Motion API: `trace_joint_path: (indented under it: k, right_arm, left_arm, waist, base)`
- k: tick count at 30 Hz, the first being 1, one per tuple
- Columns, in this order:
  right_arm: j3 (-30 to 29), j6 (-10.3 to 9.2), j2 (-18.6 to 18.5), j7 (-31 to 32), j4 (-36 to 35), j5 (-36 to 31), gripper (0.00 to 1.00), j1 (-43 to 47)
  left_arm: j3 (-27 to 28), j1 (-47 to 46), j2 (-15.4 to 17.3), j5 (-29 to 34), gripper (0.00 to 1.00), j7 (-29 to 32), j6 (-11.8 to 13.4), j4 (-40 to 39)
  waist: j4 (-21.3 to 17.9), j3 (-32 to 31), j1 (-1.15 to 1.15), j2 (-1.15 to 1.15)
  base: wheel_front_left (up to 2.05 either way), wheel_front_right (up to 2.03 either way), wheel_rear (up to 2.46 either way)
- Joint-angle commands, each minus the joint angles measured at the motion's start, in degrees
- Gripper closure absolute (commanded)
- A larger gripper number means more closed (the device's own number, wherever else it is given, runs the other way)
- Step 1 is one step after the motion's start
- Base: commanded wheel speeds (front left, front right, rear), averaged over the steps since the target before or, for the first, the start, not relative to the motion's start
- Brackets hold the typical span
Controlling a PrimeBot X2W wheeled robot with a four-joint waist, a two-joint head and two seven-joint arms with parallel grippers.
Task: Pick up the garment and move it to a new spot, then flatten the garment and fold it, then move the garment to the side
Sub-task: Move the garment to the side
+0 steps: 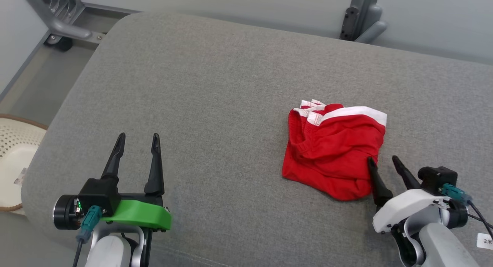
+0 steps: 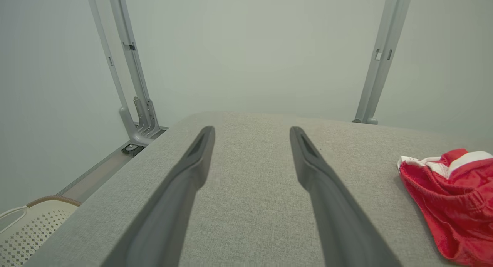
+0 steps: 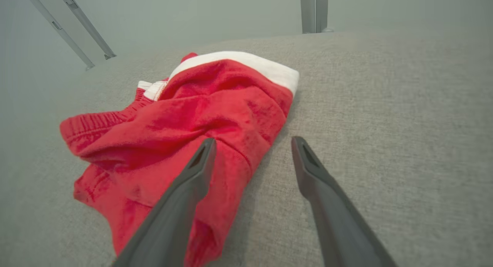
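Observation:
The garment is a crumpled red piece with white trim, lying right of centre on the grey cushioned surface. My right gripper stands open at its near right corner, one finger over the red cloth and the other over bare grey fabric; in the right wrist view the garment spreads up and left of the open gripper. My left gripper is open at the lower left, far from the garment, with nothing between its fingers. In the left wrist view the gripper points across bare cushion, the garment at the right edge.
A pale perforated basket stands on the floor off the surface's left edge. Grey metal frame legs rise behind the far left corner and another leg at the far right. Pale wall behind.

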Motion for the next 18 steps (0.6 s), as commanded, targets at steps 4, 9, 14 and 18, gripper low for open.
trace_joint_path:
  k: [4,9,14,18]
  right_arm:
    - [4.91,-0.01,-0.48,1.19,5.3,4.25,0.0,-3.83]
    - [8.76,-0.01,-0.63,3.75,9.02,7.8,1.0,-4.85]
    - [11.22,-0.05,-2.28,2.75,8.2,10.83,1.0,-5.2]
    - [13.65,-0.04,-3.96,2.39,5.92,11.21,1.0,-4.77]
  left_arm:
    - [-0.23,-1.5,-0.36,-0.36,0.0,-0.88,-0.31,0.79]
    - [-0.8,-2.15,-0.54,-0.19,0.0,-1.15,-0.41,1.49]
    - [-0.82,-2.29,-0.31,-0.39,0.0,-1.39,-0.32,2.06]
    - [-0.55,-1.66,0.24,-0.51,0.0,-1.48,-0.04,1.86]
  waist:
    - [2.11,2.75,0.0,0.0]
    - [1.72,2.91,0.0,0.0]
    - [0.11,2.45,0.0,0.0]
    - [-3.01,1.91,0.0,0.0]
  base:
    - [0.0,0.0,0.0]
    - [0.0,0.0,0.0]
    - [0.0,0.0,0.0]
    - [0.0,0.0,0.0]
